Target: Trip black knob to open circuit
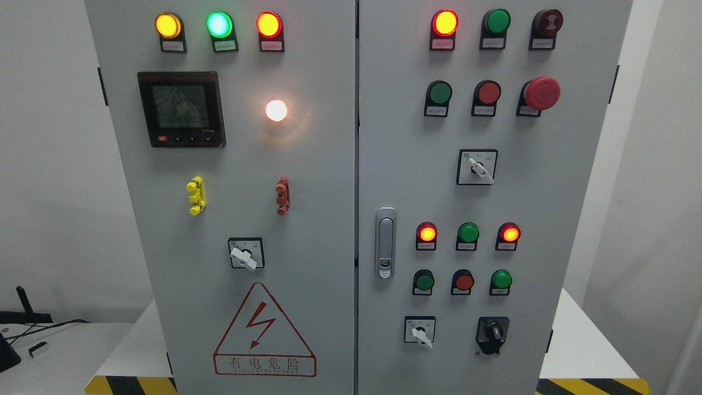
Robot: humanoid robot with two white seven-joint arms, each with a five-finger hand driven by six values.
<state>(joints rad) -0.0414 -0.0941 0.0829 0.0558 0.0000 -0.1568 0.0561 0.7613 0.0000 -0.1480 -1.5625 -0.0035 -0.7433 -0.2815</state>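
Black knob [492,332] untouched, low on right door [548,164], bottom right corner.

Sits right of white switch [421,332], under green button [501,280]; placed low for easy reach, probably. No hands in view, so can't tell open or closed. Red lamp [445,23] up top lit, so likely not tripped yet.

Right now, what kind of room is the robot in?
Probably an electrical control or training room. A tall grey metal control cabinet fills the view, covered with round glowing indicator lamps, a black rotary knob and a red lightning warning triangle.
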